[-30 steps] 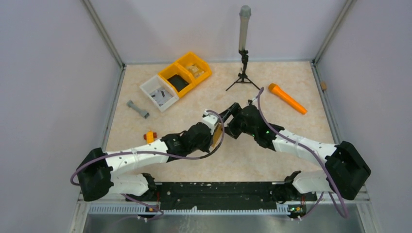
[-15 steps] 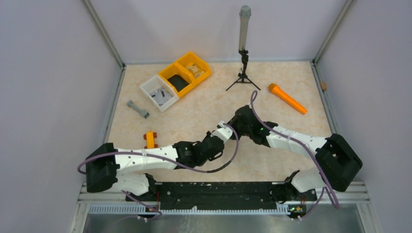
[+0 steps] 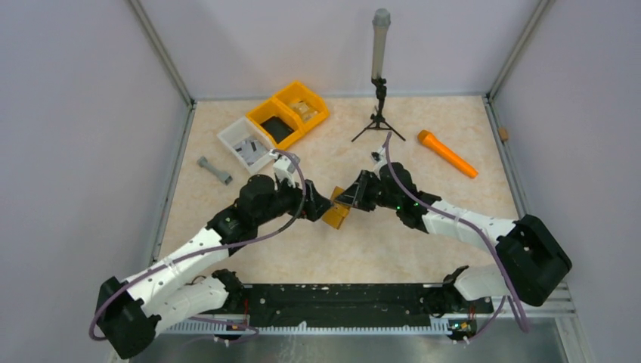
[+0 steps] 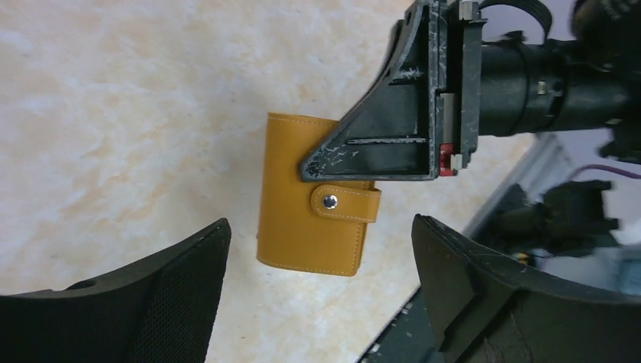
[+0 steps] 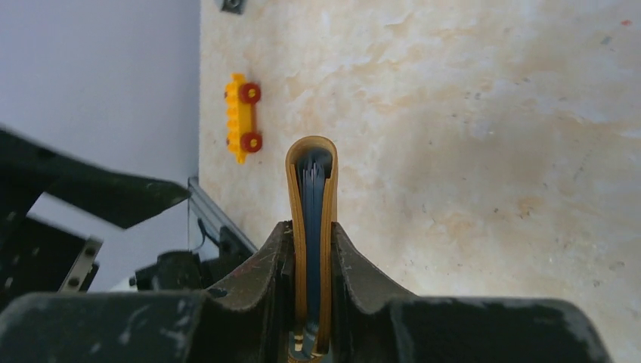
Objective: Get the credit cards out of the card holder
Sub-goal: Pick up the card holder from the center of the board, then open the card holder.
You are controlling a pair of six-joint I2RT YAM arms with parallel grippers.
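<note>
**At mid-table: right claw clamps the shut holder, left claw wide and waiting**

At the near edge of the table (image 3: 393,253) both arms reached in toward the centre of the top view, and their claws met there. The left claw (image 4: 321,227) stood spread as wide as it goes, holding nothing; in its wrist view its two fingers (image 4: 151,302) sat in the lower corners of the frame.

Between those fingers, apart from both, hung the holder (image 4: 302,242). It lay straight ahead of the left claw, its long axis running up the frame along the claw's line of reach. Its strap (image 4: 344,202) was snapped shut at the right edge.

The right claw (image 5: 311,234) was closed tight on the holder, flat-side to flat-side, pinching the end at the upper part of the left wrist view. In the right wrist view the fold pointed away from that claw. Thin blue-grey edges showed inside; they may have been the cards (image 5: 311,181), but I could not tell them from pocket leaves.

So the right arm held the holder and the left was just beside it. The next move probably fell to the left claw and turned on reaching the strap.

Further off lay a toy block (image 5: 243,117), then the bins (image 3: 280,121) at upper left and a stick (image 3: 447,153) at upper right.
</note>
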